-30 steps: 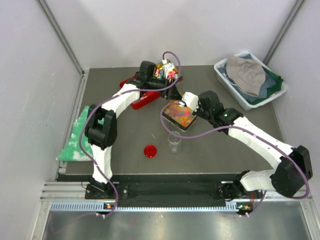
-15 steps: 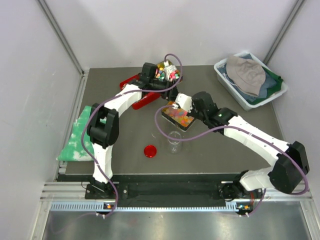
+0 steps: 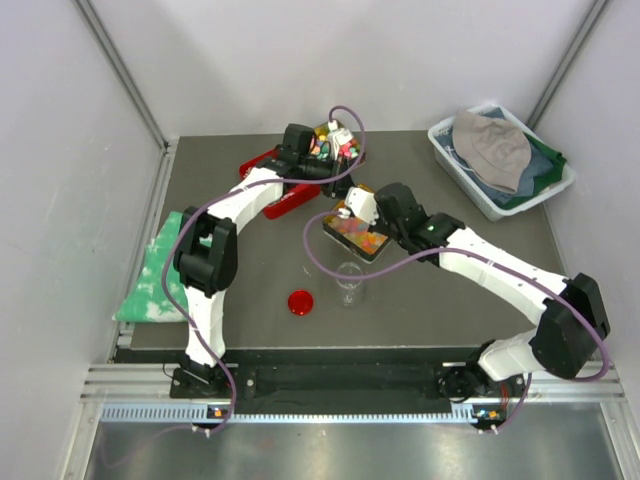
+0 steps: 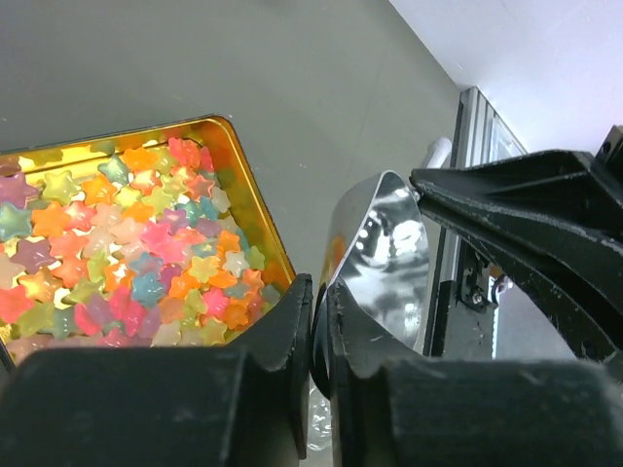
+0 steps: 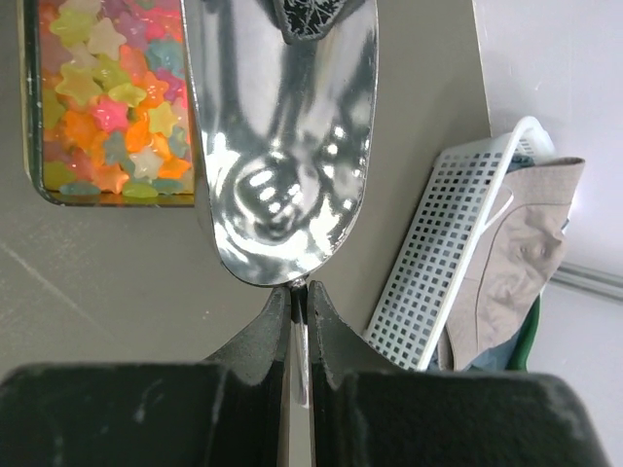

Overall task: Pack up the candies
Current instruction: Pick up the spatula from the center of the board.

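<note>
Top external: table [image 3: 450,300], arms meeting at far centre by gold tin [image 4: 248,180]. Metal scoop [image 4: 384,263] just beside tin: right gripper [image 5: 300,294] pinches handle, left gripper [image 4: 313,311] jaws nearly together on bowl rim. Tiny star candies [image 4: 127,253] fill tin.

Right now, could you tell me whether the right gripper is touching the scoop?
Touching. The right wrist view shows the right gripper shut on the near edge of the scoop.

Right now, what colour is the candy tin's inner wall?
Shiny gold; the rectangular metal tin of star-shaped candies shows best in the left wrist view.
</note>
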Tool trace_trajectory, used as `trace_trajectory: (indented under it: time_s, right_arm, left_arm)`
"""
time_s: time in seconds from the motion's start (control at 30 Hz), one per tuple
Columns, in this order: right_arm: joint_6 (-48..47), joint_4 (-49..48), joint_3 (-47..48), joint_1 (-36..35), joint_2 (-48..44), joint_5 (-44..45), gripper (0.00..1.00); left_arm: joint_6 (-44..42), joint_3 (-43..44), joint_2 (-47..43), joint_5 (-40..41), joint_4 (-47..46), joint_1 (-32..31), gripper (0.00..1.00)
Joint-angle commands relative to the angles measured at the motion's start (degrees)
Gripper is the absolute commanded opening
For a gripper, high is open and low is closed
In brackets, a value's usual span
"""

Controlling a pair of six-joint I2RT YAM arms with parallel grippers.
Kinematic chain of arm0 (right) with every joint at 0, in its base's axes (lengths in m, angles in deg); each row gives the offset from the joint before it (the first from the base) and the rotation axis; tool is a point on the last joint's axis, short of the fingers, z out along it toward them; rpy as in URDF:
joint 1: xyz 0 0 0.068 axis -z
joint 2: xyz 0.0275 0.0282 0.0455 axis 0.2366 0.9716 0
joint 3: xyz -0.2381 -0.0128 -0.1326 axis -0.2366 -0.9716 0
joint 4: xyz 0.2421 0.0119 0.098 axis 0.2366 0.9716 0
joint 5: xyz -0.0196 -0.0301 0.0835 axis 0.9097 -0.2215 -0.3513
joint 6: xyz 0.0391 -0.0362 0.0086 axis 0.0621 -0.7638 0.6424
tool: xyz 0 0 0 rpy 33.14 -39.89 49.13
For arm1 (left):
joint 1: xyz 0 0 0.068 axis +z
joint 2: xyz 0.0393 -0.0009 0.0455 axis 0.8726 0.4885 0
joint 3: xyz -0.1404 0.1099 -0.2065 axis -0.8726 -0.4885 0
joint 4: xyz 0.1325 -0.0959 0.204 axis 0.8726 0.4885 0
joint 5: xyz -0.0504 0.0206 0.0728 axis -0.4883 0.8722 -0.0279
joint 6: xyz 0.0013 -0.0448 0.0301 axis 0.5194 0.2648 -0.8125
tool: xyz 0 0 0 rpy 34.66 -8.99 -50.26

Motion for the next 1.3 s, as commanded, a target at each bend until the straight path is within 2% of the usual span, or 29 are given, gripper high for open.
trace_trajectory:
  time_s: [0.0, 0.07, 0.13, 0.23, 0.37, 0.5, 0.63, 0.83, 1.07, 1.27]
  right_arm:
    - [0.07, -5.37, 3.98, -0.87, 0.00, 2.20, 0.00]
    - [0.07, -5.37, 4.06, -0.87, -0.09, 2.46, 0.00]
    - [-0.02, -5.46, 4.06, -0.96, -0.35, 2.20, 0.02]
    - [0.15, -3.88, 4.15, -0.87, -1.32, 0.01, 0.13]
    - [0.33, -0.20, 4.33, -0.78, -3.17, -3.86, 0.43]
    - [0.33, 4.64, 4.68, 0.79, -7.11, -10.35, 0.58]
    - [0.33, 10.53, 6.96, 5.80, -10.98, -23.95, 0.59]
    - [-2.40, 18.00, 7.67, 11.52, -13.36, -36.89, 0.54]
    - [1.29, 14.41, 3.72, 11.88, -14.85, -42.98, 0.50]
    - [4.02, 8.97, 0.46, 11.88, -15.56, -42.63, 0.43]
  left_arm:
    - [-1.37, 2.05, -0.20, -1.15, 1.54, -0.69, 0.04]
    - [-1.64, 2.05, -0.29, -1.24, 1.72, -0.78, 0.00]
    - [-1.81, 1.96, -0.37, -1.41, 1.98, -0.78, 0.00]
    - [-2.25, 1.61, -0.55, -1.94, 2.24, -0.69, 0.00]
    - [-3.13, 1.78, -1.25, -3.69, 2.68, -0.69, 0.00]
    - [-5.67, 2.84, -2.57, -6.07, 4.70, -0.25, 0.00]
    - [-7.52, 3.63, -3.80, -9.05, 6.55, 0.36, 0.00]
    - [-9.90, 3.54, -5.65, -15.12, 7.87, 0.80, 0.00]
    - [-3.85, 1.18, -7.05, -18.90, 0.94, 0.80, 0.00]
    - [1.35, -0.94, -7.67, -20.31, -6.01, 0.80, 0.00]
